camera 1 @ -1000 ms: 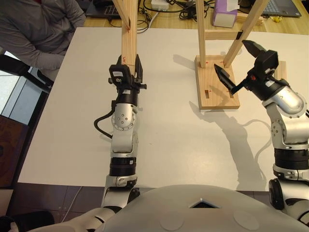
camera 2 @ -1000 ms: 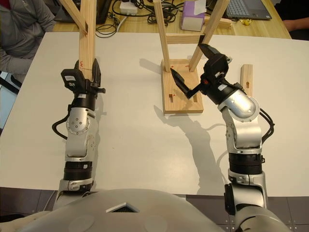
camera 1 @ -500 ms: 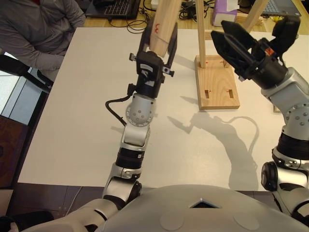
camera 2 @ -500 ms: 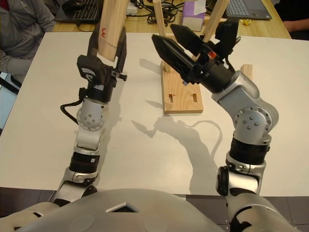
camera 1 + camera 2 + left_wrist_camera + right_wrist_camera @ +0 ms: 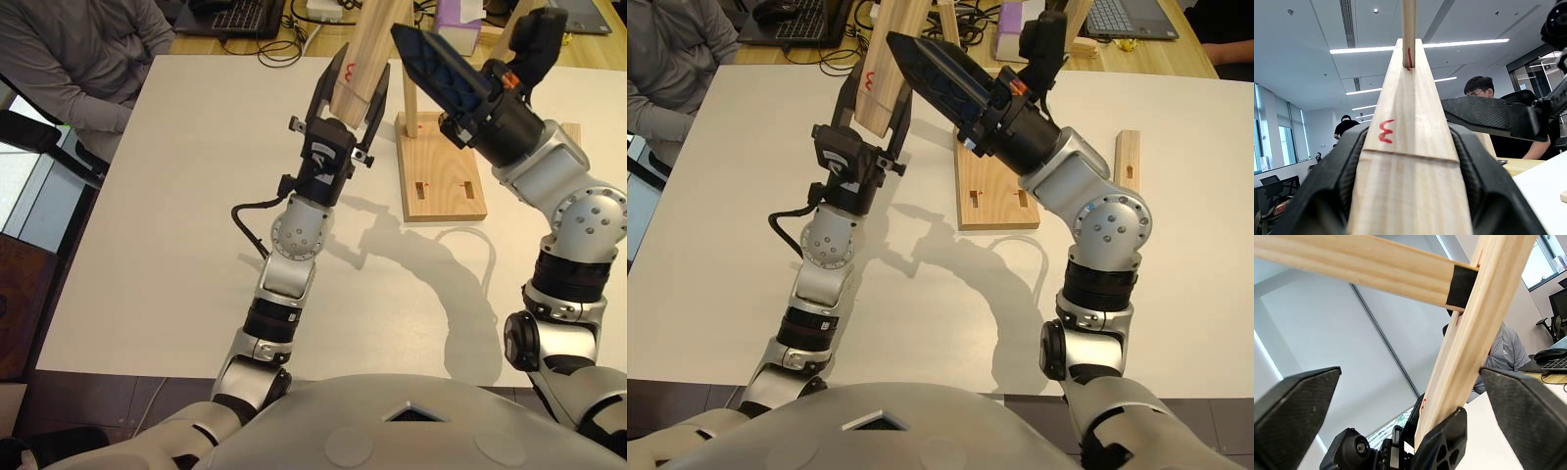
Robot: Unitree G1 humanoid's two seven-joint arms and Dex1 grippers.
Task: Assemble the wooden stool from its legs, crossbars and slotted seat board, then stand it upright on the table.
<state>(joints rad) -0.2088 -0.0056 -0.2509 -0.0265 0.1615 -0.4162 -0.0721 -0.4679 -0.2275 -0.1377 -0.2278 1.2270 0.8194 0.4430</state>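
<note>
My left gripper [image 5: 348, 93] is raised above the table and shut on a wooden leg [image 5: 367, 44] marked with a red 3 [image 5: 1385, 132]. The leg leans toward the right arm. A crossbar [image 5: 1352, 264] joins this leg at a black-taped joint. My right gripper [image 5: 485, 49] is open and lifted high, its fingers [image 5: 1293, 406] straddling the same leg [image 5: 1469, 333] without touching it. The slotted seat board [image 5: 441, 201] lies flat near the table's middle, with an upright leg [image 5: 409, 88] standing in it.
A loose wooden bar [image 5: 1127, 157] lies right of the seat board. A seated person in grey [image 5: 88, 59] is at the far left corner. Cables and a purple box [image 5: 456, 24] sit on the desk behind. The white table [image 5: 147, 245] has free room in front.
Both arms have risen and swung toward each other. The left gripper carried the leg rightward and tilted it. The right gripper left the seat board and now brackets that leg.
</note>
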